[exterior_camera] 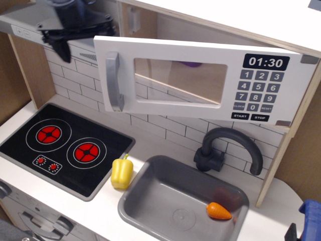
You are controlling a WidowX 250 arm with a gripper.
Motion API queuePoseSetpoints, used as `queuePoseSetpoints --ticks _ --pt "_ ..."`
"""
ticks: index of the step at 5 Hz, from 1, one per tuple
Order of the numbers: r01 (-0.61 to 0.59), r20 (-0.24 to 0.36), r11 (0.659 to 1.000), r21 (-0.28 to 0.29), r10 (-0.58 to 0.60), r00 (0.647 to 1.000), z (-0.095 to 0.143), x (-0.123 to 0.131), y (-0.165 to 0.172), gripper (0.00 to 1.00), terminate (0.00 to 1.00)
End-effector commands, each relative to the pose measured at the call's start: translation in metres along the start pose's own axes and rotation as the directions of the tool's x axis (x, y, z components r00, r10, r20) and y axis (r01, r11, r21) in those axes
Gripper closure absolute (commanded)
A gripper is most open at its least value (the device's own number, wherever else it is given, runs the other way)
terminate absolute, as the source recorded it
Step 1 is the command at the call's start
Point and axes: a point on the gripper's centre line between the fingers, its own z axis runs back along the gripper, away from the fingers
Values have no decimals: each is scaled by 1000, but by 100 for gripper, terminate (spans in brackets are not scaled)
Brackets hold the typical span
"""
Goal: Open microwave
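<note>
The microwave (200, 80) has a white door with a grey vertical bar handle (114, 82), a clear window (179, 80) and a black keypad (258, 90) reading 01:30. The door stands swung out from the pale wood cabinet, its handle edge forward. Something purple (190, 64) shows through the window. My gripper (80, 35) is blurred at the top left, above and behind the door's handle edge. It looks open and holds nothing. One dark finger (62, 50) hangs down to the left of the door; the other is partly hidden.
A grey range hood (25, 22) sits behind the gripper. Below are a black two-burner stove (65, 145), a yellow pepper (122, 172), a grey sink (150, 201) holding an orange carrot (218, 211), and a dark faucet (228, 148). A blue object (312, 213) is at the lower right.
</note>
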Motion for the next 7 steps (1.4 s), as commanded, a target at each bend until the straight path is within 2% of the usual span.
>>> queuePoseSetpoints --ticks 1,2,3,4,5,6,7 --pt "218 -77 975 -38 -221 972 29 -54 -47 0 0" --pt "275 -136 961 -39 -277 951 32 -93 -66 0 0" --pt "344 -188 937 -63 -349 918 19 -132 -87 0 0" --pt "354 -219 932 -84 -363 905 13 -157 -112 0 0" --pt "362 -258 927 -97 -375 890 13 -179 -133 0 0" --pt "412 -248 907 -82 -419 873 17 -192 -143 0 0" --pt "412 -248 907 -82 -419 873 17 -192 -143 0 0"
